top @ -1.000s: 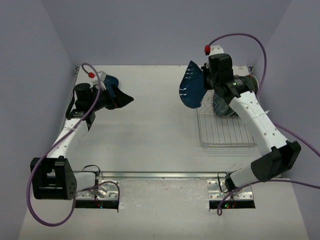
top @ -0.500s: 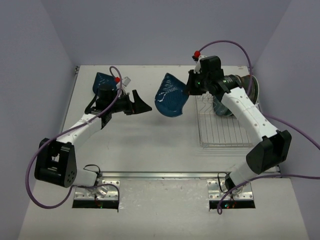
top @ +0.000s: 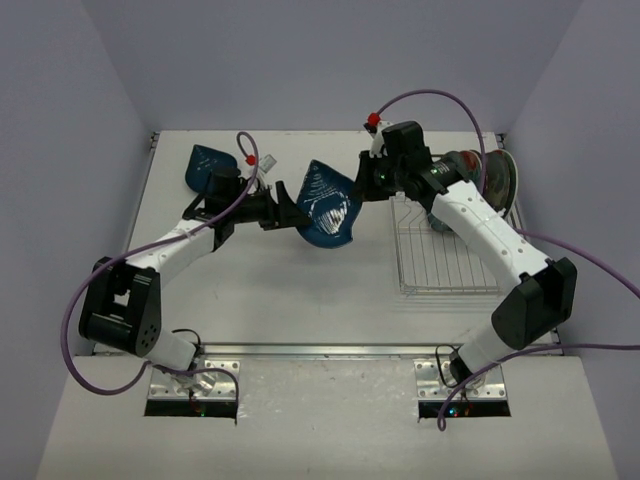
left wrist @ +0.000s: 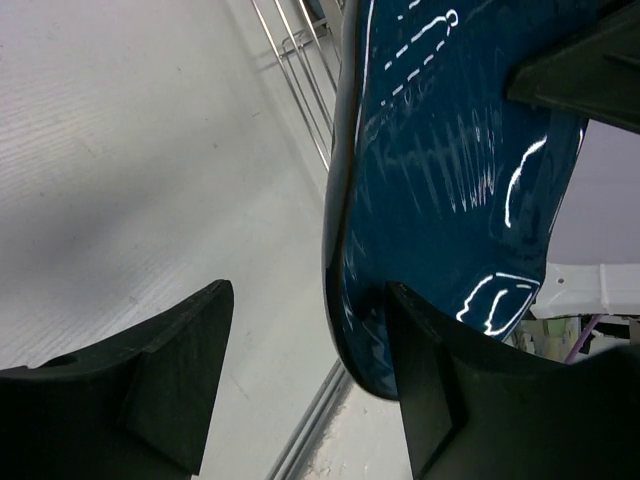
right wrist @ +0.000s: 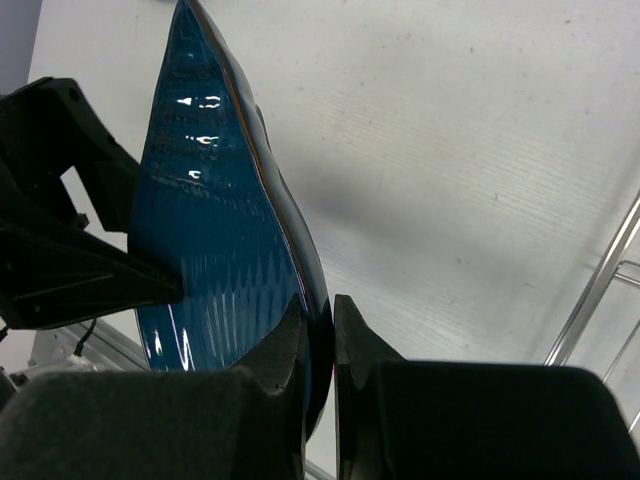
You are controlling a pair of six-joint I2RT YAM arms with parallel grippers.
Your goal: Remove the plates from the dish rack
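- The dark blue plate (top: 325,208) is held on edge in the air above the table (top: 300,290), between the two arms. It is left of the dish rack (top: 450,262) and clear of it.
- The right gripper (right wrist: 320,312) is clamped on the plate's rim, with the jaws pinched tight on it in the right wrist view.
- The left gripper (left wrist: 308,300) is set astride the opposite rim. Its jaws are apart: one finger is just beside the plate face and a gap is seen at the other. No grip is made on that side yet.
- The step is judged a handover, right to left — not completed.
- One blue plate (top: 203,163) is already laid flat on the table at the far left, so one is counted as unloaded.
- Left at the rack's far end are a red-rimmed plate (top: 497,178) and another plate (top: 436,217) partly hidden by the right arm. The exact count cannot be told.
- Progress is judged at under half — one down, one in transit, at least two to be lifted.
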